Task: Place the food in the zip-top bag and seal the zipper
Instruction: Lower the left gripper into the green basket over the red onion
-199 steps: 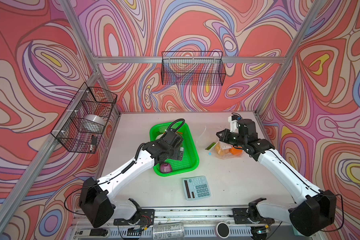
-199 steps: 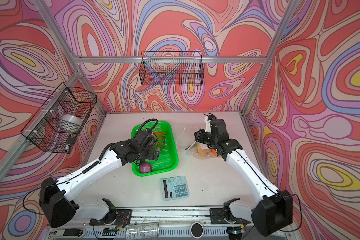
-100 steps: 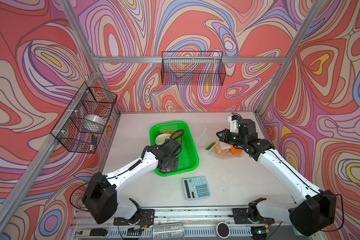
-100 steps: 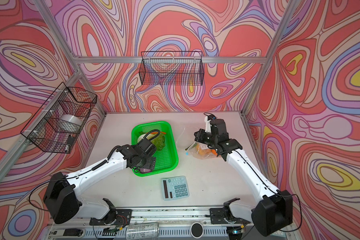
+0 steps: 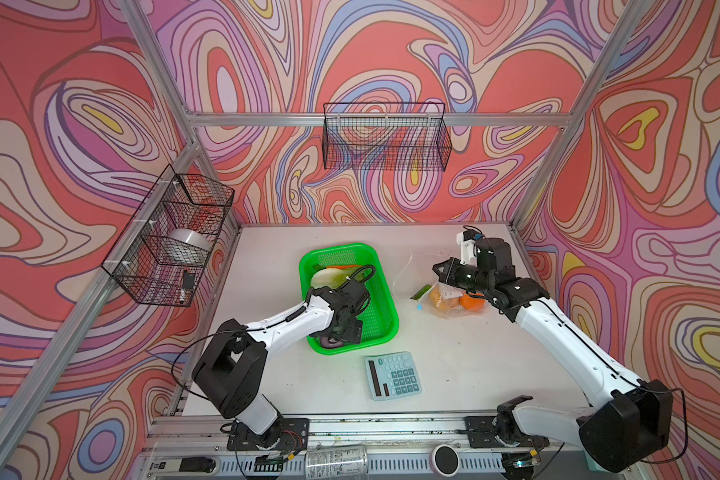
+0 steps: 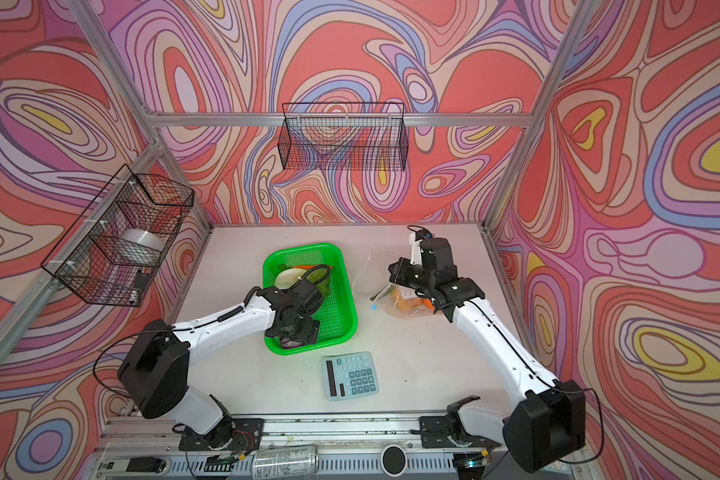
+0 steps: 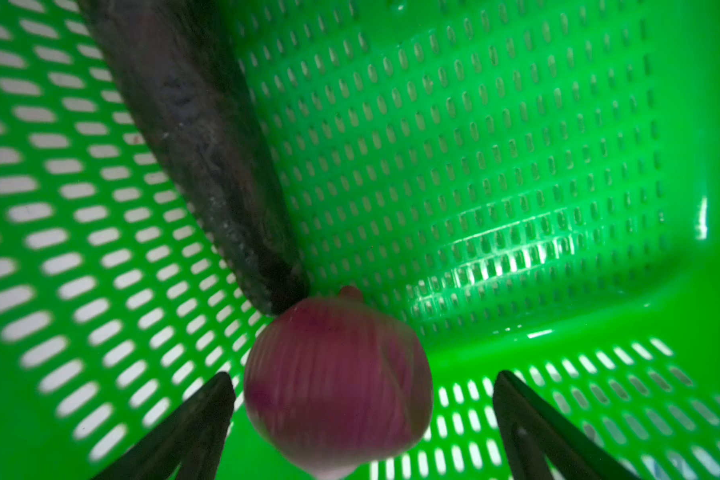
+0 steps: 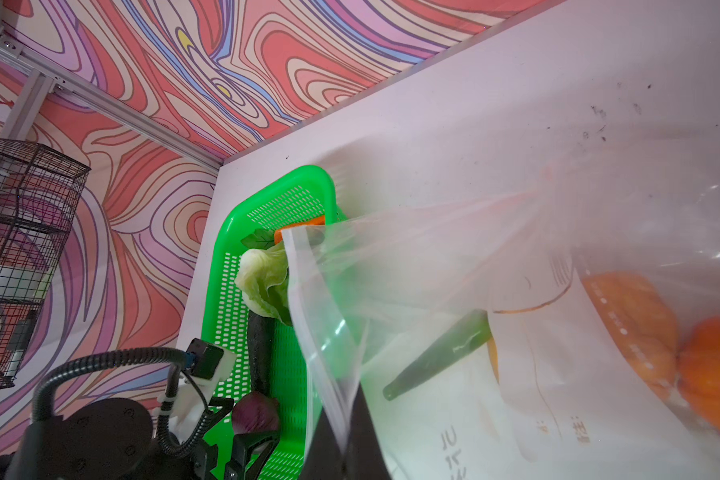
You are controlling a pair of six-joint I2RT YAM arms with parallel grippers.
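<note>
2 pincers shown: left pincer, released and spread wide, has the purple onion directly ahead between its fingertips in the green basket, the eggplant just beyond it, long axis running away; right pincer, clenched on the zip-top bag, stands well apart, farther from the onion

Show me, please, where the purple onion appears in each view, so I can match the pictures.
Top view: purple onion at the green basket's near end.
Top view: onion again at the basket's near end.
Left wrist: onion big and blurred, between the open left claw's fingertips, at the dark eggplant's tip.
Right wrist: onion small, inside the basket, at the eggplant's end beside the claw.
Shared landmark: the green basket.
</note>
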